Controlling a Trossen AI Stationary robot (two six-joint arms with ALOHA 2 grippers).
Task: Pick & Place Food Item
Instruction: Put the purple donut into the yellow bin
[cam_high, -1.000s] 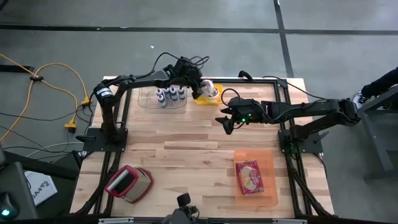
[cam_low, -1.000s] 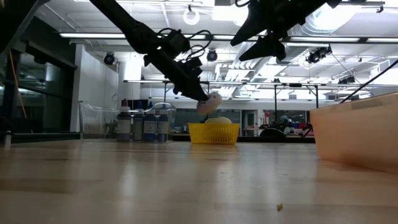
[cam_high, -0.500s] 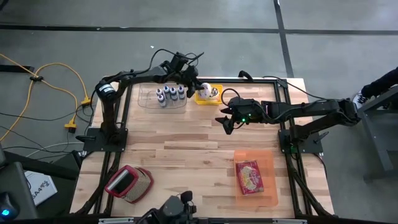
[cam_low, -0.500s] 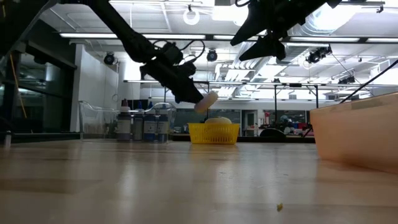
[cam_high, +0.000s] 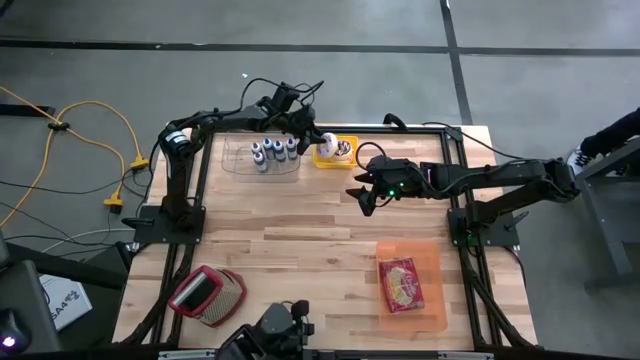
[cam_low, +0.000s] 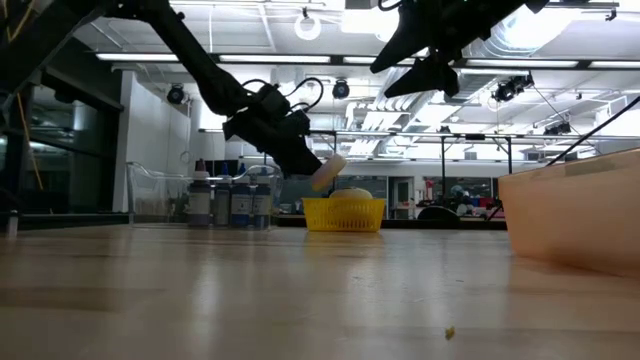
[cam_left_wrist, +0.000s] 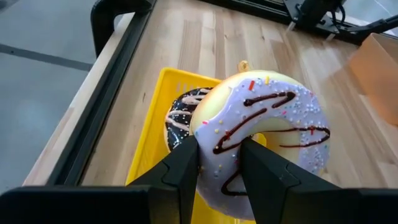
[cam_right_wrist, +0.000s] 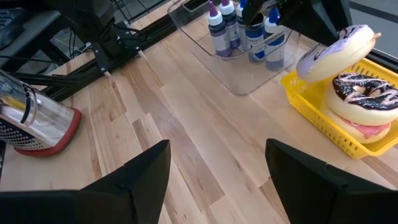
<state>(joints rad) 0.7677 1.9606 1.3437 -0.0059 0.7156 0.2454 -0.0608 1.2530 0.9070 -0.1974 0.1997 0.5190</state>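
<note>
A lilac-iced donut (cam_left_wrist: 264, 121) with chocolate drizzle and sprinkles hangs in my left gripper (cam_left_wrist: 219, 171), which is shut on it at the table's far side. It hovers at the left rim of a yellow basket (cam_high: 337, 155). In the basket, a chocolate donut (cam_right_wrist: 364, 87) lies on a pink one. In the low view the held donut (cam_low: 330, 170) is clear above the basket (cam_low: 343, 213). My right gripper (cam_high: 365, 196) waits open in mid-air, just right of the table's middle, holding nothing. My left gripper pinches the part of the donut's ring nearest to it (cam_left_wrist: 221, 155) between its two fingers. The fingers (cam_left_wrist: 186, 168) come slanting down from the table's far left. The donut is lifted clear above the basket and tilted, its iced face turned up and toward the gripper.
A clear tray of small bottles (cam_high: 265, 155) stands just left of the basket. An orange bin (cam_high: 437, 300) holding a red packet (cam_high: 401, 284) is at the near right. A red-rimmed grater (cam_high: 208, 296) lies at the near left. Bare wood lies in the middle.
My left gripper, still shut on the donut, has sunk a little while its wrist turned. The donut has tipped further.
</note>
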